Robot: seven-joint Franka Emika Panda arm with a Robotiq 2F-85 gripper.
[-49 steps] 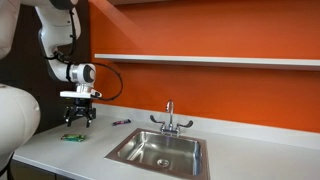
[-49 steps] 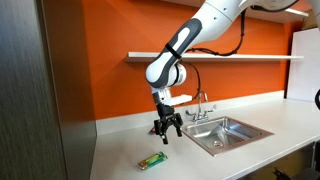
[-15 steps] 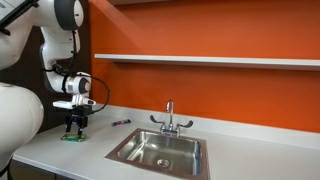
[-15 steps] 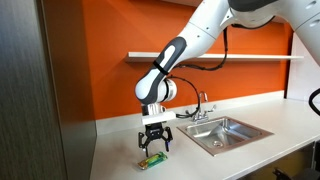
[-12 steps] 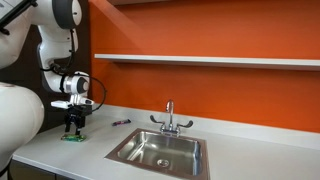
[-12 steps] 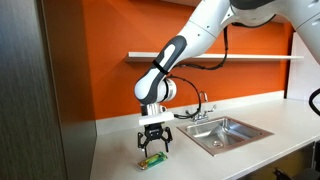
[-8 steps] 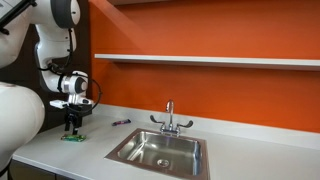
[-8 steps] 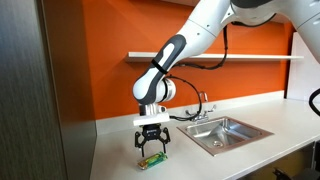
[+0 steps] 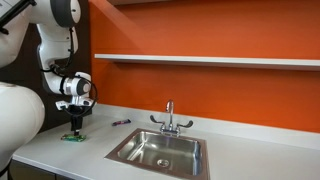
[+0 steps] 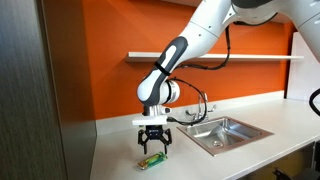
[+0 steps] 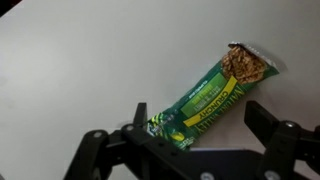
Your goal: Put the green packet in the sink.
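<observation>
The green packet (image 11: 212,98) lies flat on the counter (image 11: 80,60), slanted 8-to-2 o'clock in the wrist view, and the gripper (image 10: 153,148) has sunk just over it, jaws spread and empty, so grasping looks next, with the sink (image 9: 140,148) well apart at 3 o'clock.

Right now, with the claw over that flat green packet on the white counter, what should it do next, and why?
Probably lower slightly: the open gripper hovers just above the flat green packet, fingers either side, apparently not yet touching it.
</observation>
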